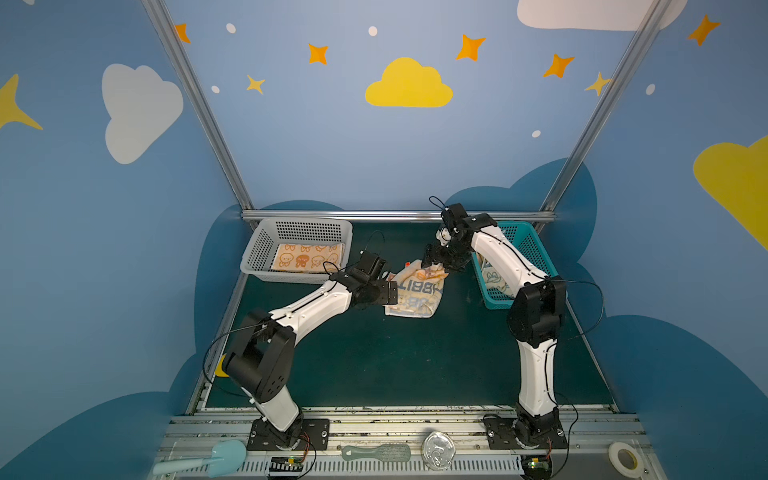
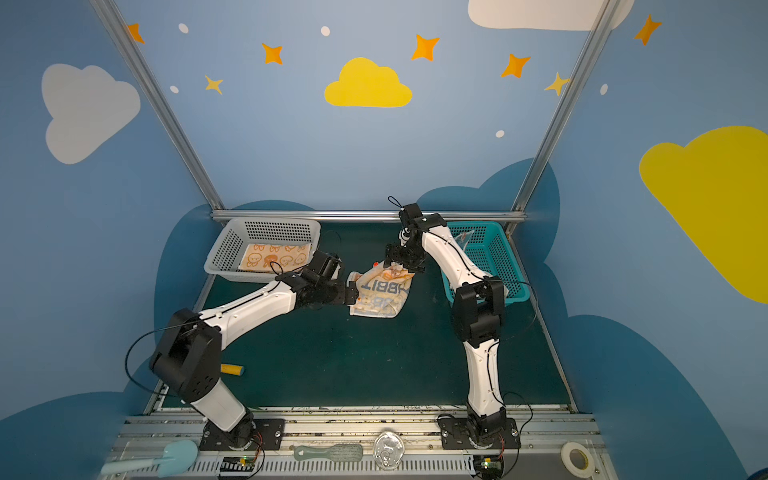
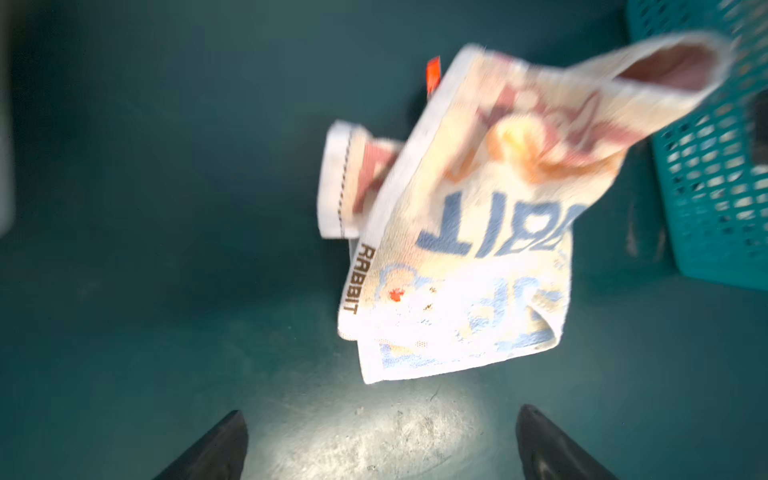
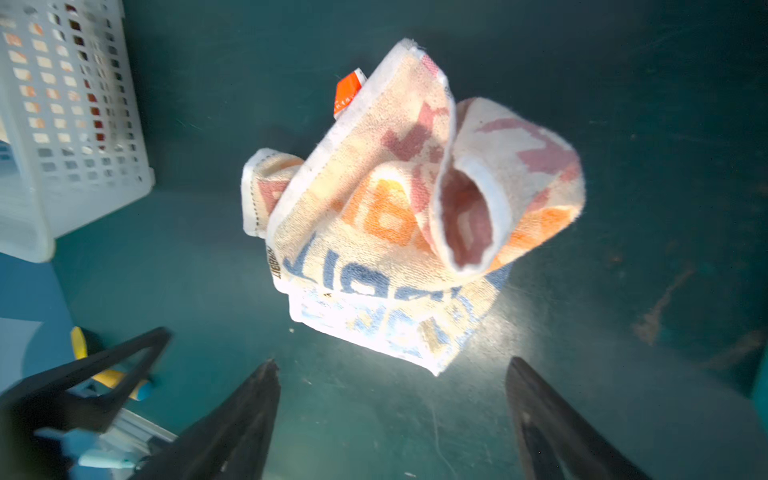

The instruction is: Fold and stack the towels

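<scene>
A crumpled cream towel with orange and blue "RABBIT" lettering (image 1: 417, 293) (image 2: 382, 293) lies on the dark green mat mid-table, one corner looped upward (image 4: 469, 208). My left gripper (image 1: 392, 292) (image 3: 380, 409) is open just left of it, with nothing between its fingers. My right gripper (image 1: 434, 266) (image 4: 391, 360) hangs open over the towel's far edge, apart from it. A folded orange-bunny towel (image 1: 307, 257) (image 2: 276, 257) lies flat in the grey basket (image 1: 307, 224). A blue-and-cream bunny towel (image 1: 494, 280) sits in the teal basket (image 1: 536, 249), partly hidden by my right arm.
The grey basket (image 2: 274, 224) stands at the back left and the teal basket (image 2: 494, 253) (image 3: 715, 187) at the back right. A yellow toy spade (image 2: 232, 369) lies near the left arm's base. On the front rail lie a blue scoop (image 1: 224, 455), a brush (image 1: 376, 453), a can lid (image 1: 436, 449) and a tape roll (image 1: 623, 457).
</scene>
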`<state>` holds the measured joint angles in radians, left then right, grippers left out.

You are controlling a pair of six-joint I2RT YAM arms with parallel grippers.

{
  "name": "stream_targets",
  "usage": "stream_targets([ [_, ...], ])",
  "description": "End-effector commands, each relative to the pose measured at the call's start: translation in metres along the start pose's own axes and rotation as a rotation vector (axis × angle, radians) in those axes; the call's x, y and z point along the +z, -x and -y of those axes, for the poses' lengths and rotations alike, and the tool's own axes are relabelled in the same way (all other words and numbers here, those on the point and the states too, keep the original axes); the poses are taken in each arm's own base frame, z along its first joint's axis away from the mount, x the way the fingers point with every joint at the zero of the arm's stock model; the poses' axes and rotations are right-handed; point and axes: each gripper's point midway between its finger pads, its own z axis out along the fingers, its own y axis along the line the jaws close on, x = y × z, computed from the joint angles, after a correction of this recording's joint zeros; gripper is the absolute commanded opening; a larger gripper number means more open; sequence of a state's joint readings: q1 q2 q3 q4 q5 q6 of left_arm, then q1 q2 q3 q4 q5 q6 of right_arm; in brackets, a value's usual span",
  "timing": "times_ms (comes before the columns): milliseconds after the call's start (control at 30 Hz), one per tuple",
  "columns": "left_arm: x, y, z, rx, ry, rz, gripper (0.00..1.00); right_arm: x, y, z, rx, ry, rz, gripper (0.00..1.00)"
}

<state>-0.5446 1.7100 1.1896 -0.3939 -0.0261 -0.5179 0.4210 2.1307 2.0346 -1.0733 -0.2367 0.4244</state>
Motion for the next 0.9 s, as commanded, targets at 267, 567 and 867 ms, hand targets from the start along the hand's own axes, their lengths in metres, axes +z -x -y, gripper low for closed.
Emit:
stream_targets([
  [267, 0.044, -0.005, 0.003, -0.152, -0.162, -0.117, 0.95, -0.01, -0.005, -0.015, -0.024, 0.073, 0.011, 0.88],
  [567, 0.065, -0.017, 0.01, -0.183, -0.237, -0.198, 0.81, -0.01, -0.006, -0.012, -0.022, 0.079, 0.013, 0.88],
  [867, 0.078, -0.024, 0.005, -0.189, -0.225, -0.214, 0.66, -0.013, -0.003, -0.016, -0.02, 0.107, 0.026, 0.89],
])
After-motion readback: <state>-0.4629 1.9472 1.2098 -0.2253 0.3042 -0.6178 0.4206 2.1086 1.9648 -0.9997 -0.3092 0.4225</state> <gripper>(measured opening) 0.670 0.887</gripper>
